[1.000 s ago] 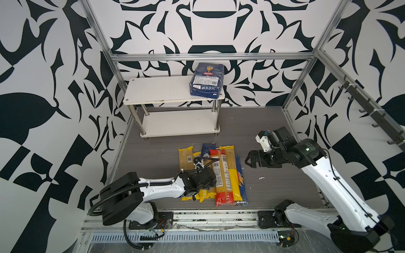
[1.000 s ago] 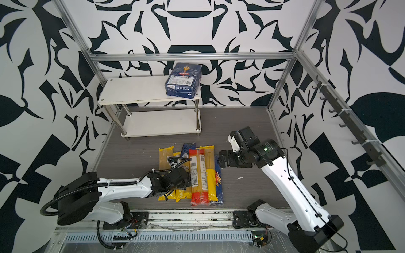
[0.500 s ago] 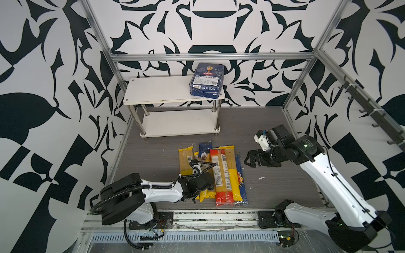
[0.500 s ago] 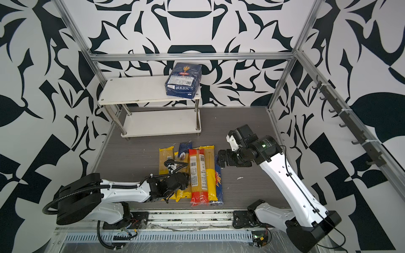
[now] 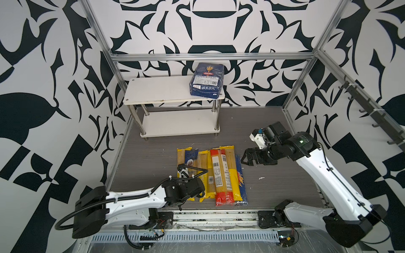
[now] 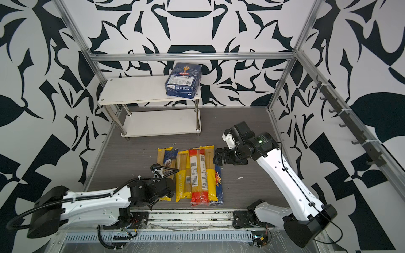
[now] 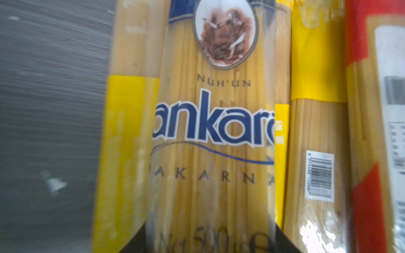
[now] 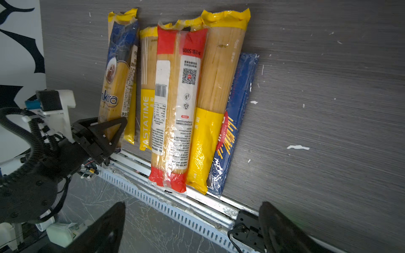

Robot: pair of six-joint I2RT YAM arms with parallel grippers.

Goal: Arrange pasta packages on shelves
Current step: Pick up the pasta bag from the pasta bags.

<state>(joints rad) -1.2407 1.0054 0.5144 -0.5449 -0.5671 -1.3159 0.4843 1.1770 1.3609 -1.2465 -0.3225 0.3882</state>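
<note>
Since a second ago, the left gripper [image 5: 198, 189] has been drawing back toward the near rail [image 5: 210, 213] and narrowing its jaws. I am now watching it clamping the near end of the Ankara pack [image 7: 214, 131], with a dark finger pressing on each side of the clear wrapper. The far end of this pack has swung to the left. It is now lying over a yellow pack [image 7: 127, 131] at the left end of the row on the grey tabletop [image 5: 153, 157]. I cannot tell whether the gripped end is leaving the surface.

Going outward along the row, these are lying side by side and touching:
- the PASTATIME pack [image 8: 146, 98]
- the red pack [image 8: 175, 109], riding on top of its neighbours
- the broad yellow pack [image 8: 217, 98]
- the dark-blue narrow pack [image 8: 236, 109]

The right gripper [image 5: 246, 158] is hovering just beside the far end of the dark-blue narrow pack, jaws spread wide and holding nothing.

The shelves [image 5: 157, 92] are standing at the back, well apart from the row. The Barilla bag [image 5: 207, 82] is resting on the right end of the upper board, its near edge slightly overhanging.
</note>
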